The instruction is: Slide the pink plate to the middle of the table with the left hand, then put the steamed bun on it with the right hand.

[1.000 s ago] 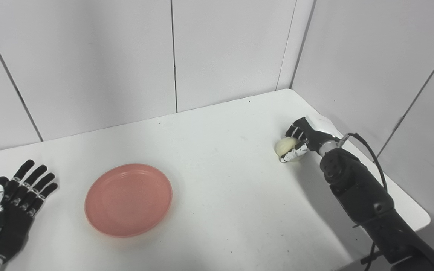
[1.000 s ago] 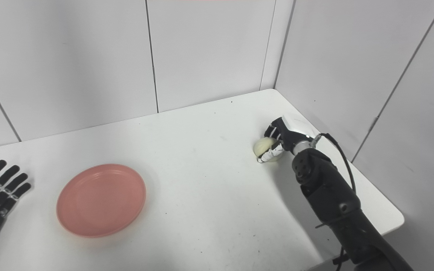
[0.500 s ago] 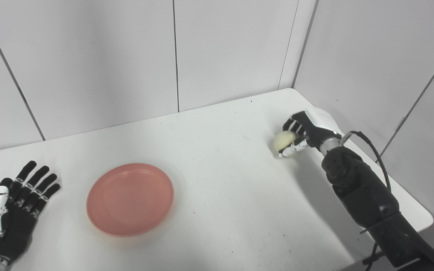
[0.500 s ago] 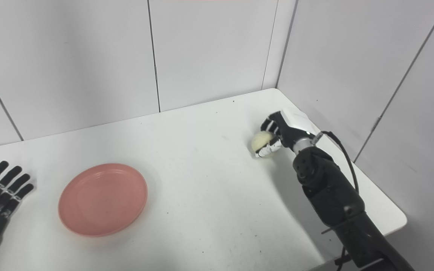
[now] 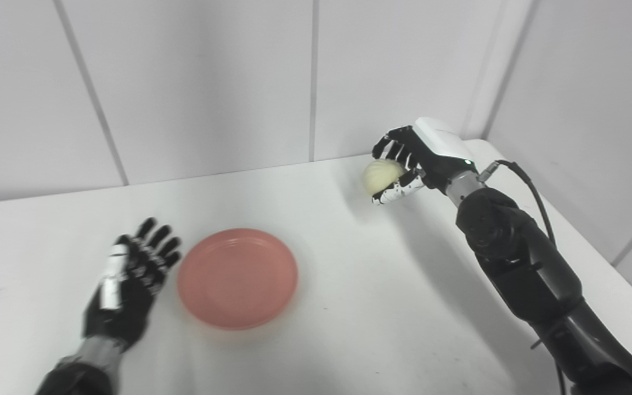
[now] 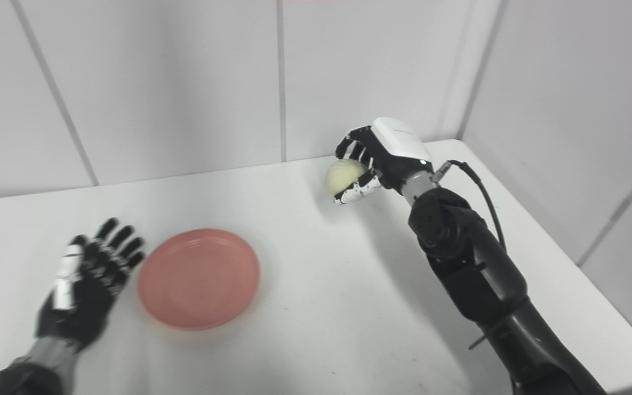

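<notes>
Curling around the pale round steamed bun (image 5: 377,175), the black right hand (image 5: 412,159) holds it above the far table. Right eye view — left hand (image 6: 83,285), fingers spread, empty, hovers just left of the round pink plate (image 6: 199,278).

Count: one plate (image 5: 237,278), pink, flat on the table (image 5: 382,307). One bun (image 5: 377,176), pale and round. Two hands: left hand (image 5: 129,282) and right hand (image 5: 417,159), each on its own black arm. One table, white. One cable (image 5: 524,184), black, looped off the right wrist. Two walls (image 5: 212,82) behind, white and panelled, meeting in one corner.
</notes>
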Motion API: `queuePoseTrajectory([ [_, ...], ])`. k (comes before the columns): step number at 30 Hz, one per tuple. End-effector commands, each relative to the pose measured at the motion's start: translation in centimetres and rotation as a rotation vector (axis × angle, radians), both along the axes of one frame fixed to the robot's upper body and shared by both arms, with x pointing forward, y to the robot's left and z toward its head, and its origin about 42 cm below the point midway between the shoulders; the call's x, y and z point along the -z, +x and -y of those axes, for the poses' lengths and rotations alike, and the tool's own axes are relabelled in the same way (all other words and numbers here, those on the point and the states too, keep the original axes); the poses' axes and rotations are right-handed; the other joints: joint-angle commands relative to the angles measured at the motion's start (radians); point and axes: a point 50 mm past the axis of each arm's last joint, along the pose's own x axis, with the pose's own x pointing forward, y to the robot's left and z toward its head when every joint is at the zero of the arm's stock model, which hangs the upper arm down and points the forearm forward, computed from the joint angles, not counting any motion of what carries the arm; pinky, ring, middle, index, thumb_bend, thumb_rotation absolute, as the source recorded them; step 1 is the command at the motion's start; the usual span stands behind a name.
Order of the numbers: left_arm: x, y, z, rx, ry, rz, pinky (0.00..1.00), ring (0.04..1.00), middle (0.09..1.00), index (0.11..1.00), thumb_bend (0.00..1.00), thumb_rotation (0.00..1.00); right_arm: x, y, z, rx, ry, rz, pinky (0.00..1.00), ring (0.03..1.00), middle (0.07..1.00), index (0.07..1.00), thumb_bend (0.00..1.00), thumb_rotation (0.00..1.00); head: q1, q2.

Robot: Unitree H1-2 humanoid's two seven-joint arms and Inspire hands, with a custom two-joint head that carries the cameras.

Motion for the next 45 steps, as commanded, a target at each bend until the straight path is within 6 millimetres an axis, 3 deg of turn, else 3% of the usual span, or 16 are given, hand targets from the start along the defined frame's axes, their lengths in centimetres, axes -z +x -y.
queuePoseTrajectory([
  [1,3.2,-1.5,0.7,-0.007,0.062,-0.195,1.0,0.969,0.974,0.987,0.39,1.0,-2.8,0.9,-1.7,-0.081,-0.037,0.072,0.37,0.428,0.446,0.533,0.52,0.0,0.04,0.003],
  [10,2.9,-1.2,3.4,-0.01,0.08,-0.197,1.0,0.956,0.959,0.985,0.38,1.0,-3.0,1.7,-8.4,-0.29,-0.038,0.055,0.37,0.426,0.451,0.521,0.52,0.0,0.156,0.027],
  [17,2.7,-1.0,4.4,-0.019,0.074,-0.206,0.98,0.941,0.943,0.971,0.37,1.0,-2.9,1.5,-12.2,-0.366,0.005,0.015,0.37,0.432,0.45,0.521,0.52,0.0,0.171,0.038],
  [25,2.4,-0.9,4.7,-0.031,0.097,-0.204,0.95,0.919,0.922,0.951,0.37,1.0,-1.0,1.4,-15.3,-0.43,0.009,-0.04,0.37,0.436,0.451,0.517,0.52,0.0,0.172,0.05],
  [33,2.2,-0.8,4.7,-0.034,0.094,-0.207,0.95,0.914,0.919,0.948,0.37,1.0,1.8,1.5,-16.8,-0.494,-0.014,-0.089,0.39,0.444,0.458,0.517,0.52,0.0,0.159,0.065],
  [45,1.8,-1.0,4.6,-0.027,0.09,-0.205,0.96,0.921,0.924,0.95,0.38,1.0,3.3,1.2,-16.8,-0.485,-0.054,-0.139,0.37,0.436,0.445,0.525,0.52,0.0,0.152,0.084],
])
